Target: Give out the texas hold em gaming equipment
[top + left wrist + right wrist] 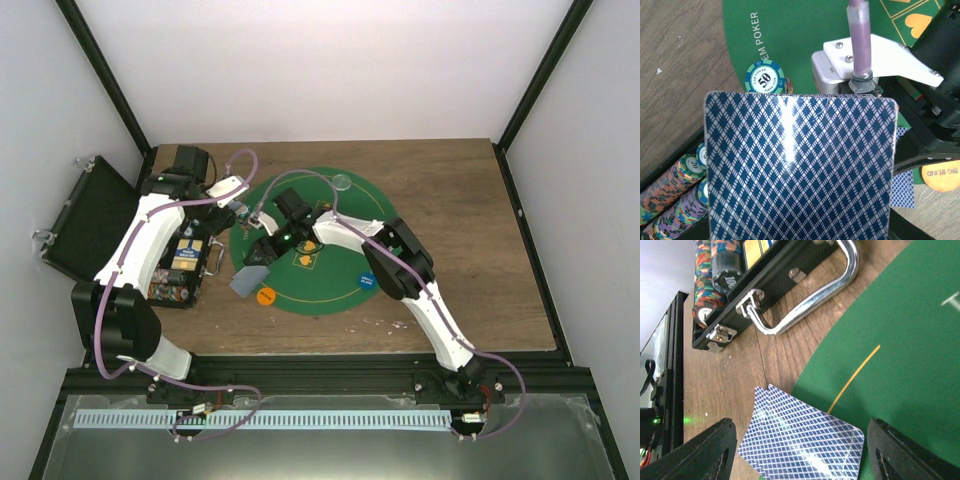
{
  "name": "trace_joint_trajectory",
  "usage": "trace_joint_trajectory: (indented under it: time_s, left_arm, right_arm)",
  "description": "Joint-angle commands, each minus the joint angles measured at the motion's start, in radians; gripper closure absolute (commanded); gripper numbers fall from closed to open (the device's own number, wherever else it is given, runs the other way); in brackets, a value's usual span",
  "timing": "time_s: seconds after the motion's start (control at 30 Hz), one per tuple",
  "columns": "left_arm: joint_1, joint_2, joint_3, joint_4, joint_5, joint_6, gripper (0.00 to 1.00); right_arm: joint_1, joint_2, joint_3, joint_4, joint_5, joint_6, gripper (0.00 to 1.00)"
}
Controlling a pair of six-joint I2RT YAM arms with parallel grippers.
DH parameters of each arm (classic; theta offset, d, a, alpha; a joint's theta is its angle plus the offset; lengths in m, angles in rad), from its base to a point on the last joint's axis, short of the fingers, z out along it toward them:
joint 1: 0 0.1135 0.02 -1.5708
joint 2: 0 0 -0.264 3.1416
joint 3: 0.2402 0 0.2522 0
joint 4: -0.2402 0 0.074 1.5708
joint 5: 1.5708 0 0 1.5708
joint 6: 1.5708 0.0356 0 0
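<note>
My left gripper point(238, 212) holds a deck of blue-backed playing cards point(800, 170) that fills the left wrist view and hides its fingers. My right gripper point(262, 250) is open, just above two blue-backed cards point(248, 282) lying face down over the left rim of the green mat point(330, 295). In the right wrist view these cards point(800, 440) lie between the spread fingers point(715, 450). An orange disc point(265, 296) sits beside them and also shows in the left wrist view point(942, 175). A blue disc point(367, 281) lies on the mat's right side, a clear disc point(342, 182) at its far rim.
An open black case point(185, 265) with rows of chips point(675, 190) stands left of the mat, its lid point(90, 215) out to the left, its chrome handle point(805, 305) towards the mat. A green "50" chip point(765, 79) lies on the mat's edge.
</note>
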Motion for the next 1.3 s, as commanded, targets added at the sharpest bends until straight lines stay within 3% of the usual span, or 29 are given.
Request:
trace_joint_trajectory:
  time_s: [0.0,0.17,0.37,0.47,0.6,0.87,1.27]
  left_arm:
    - [0.001,-0.016,0.011,-0.005,0.013,0.01,0.52]
    - [0.0,-0.024,0.012,-0.019,0.028,0.032,0.52]
    - [-0.027,-0.03,0.012,-0.043,0.066,0.082,0.52]
    - [-0.087,-0.024,0.008,-0.067,0.071,0.113,0.53]
    - [-0.19,-0.016,0.009,-0.107,0.099,0.158,0.53]
    - [-0.319,0.034,0.059,-0.127,0.119,0.155,0.53]
    - [-0.335,0.035,0.067,-0.125,0.162,0.136,0.54]
  right_arm:
    - [0.008,-0.113,0.012,-0.005,0.087,-0.041,0.26]
    - [-0.009,-0.235,-0.113,0.01,0.164,-0.045,0.2]
    - [-0.104,-0.424,-0.368,0.081,0.075,0.005,0.11]
    - [-0.191,-0.516,-0.494,0.187,-0.058,0.077,0.01]
    - [-0.311,-0.568,-0.596,0.464,-0.357,0.325,0.0]
    - [-0.286,-0.541,-0.559,0.564,-0.392,0.385,0.0]
    - [-0.207,-0.45,-0.464,0.547,-0.346,0.385,0.04]
